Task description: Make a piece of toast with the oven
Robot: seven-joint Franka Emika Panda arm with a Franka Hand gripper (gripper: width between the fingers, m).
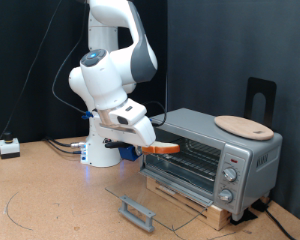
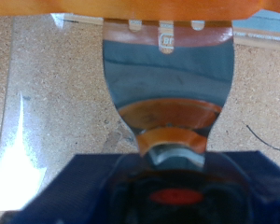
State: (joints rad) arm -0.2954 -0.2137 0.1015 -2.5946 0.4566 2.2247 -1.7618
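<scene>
Looking from the exterior view, the gripper (image 1: 148,143) is seen holding a spatula with the piece of toast (image 1: 160,148) on it at the mouth of the oven (image 1: 212,152), whose glass door (image 1: 155,196) lies folded down near the worktop's front edge. A round wooden board (image 1: 244,126) is rested on the oven. In the wrist view, the piece of toast (image 2: 154,7) is seen at the far end of the spatula's blade.

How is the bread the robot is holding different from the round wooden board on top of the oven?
The bread is square with an orange-tan crust; the board is round and pale wood. The bread is up in the air, on the spatula held in the gripper jaws at the open oven; the board lies on the oven's roof. The bread looks smaller than the board. Both are flat.
</scene>
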